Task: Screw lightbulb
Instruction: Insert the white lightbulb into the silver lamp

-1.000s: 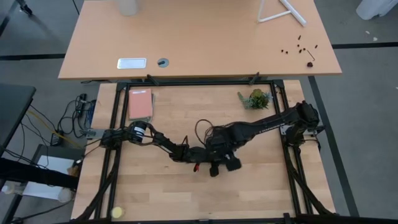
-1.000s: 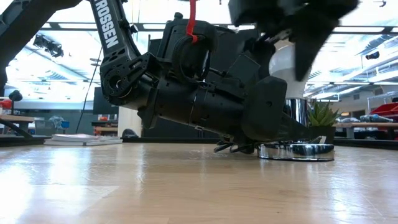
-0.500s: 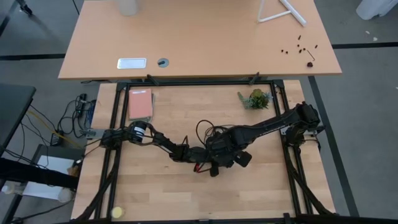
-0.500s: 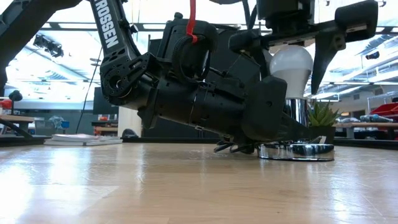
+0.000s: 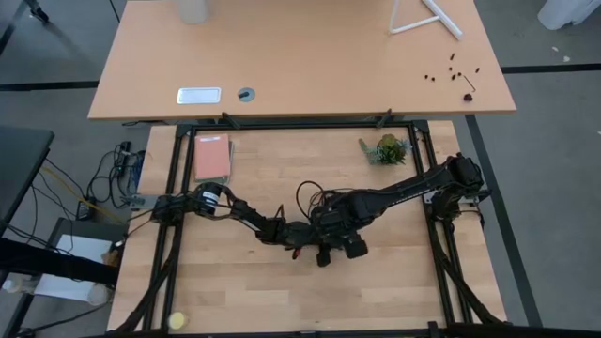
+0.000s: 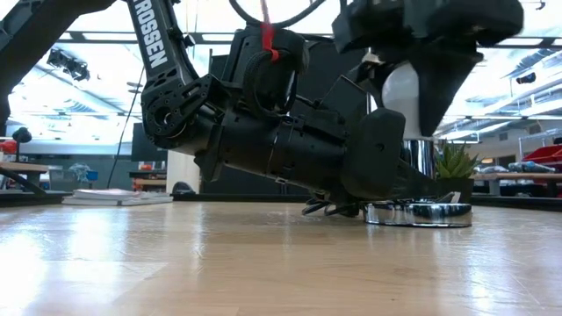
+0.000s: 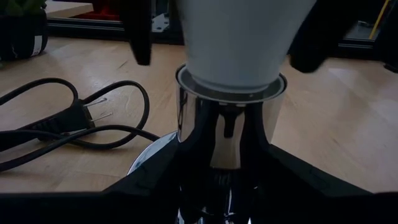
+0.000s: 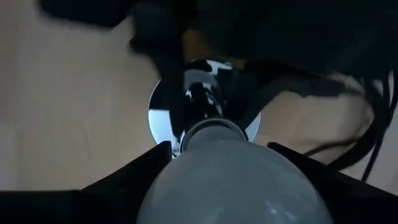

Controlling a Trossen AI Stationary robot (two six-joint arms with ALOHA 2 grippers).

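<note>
Half a second ago our right hand [image 6: 413,70] stood splayed wide around the bulb, fingers out to either side; now it has turned and drawn in, its dark fingers lying against the white glass at the upper right of the low view. Our left hand [image 7: 224,180] has not shifted at all.

Nearest in the left wrist view, that left hand's two dark fingers run along the bottom of the frame, closed partway on the chrome socket [image 7: 227,134] and bracing its neck from both sides. Directly above it sits the lightbulb [image 7: 239,37], upright, its narrow end already inside the socket's rim at frame centre. A black power cord [image 7: 81,124] with its plug loops over the wooden table [image 7: 348,124] at the left.

In the right wrist view the bulb fills the lower middle, with our right fingers [image 8: 118,183] flanking it on either side, apparently pressed to the glass.

Further back, a potted plant [image 6: 455,160] stands at the right of the low view.

We judge that we are mid-screwing: regrip made, next twist due. That twist calls for a firm but gentle hold, rotation about the bulb's upright axis, and the left hand keeping the socket from spinning along.
</note>
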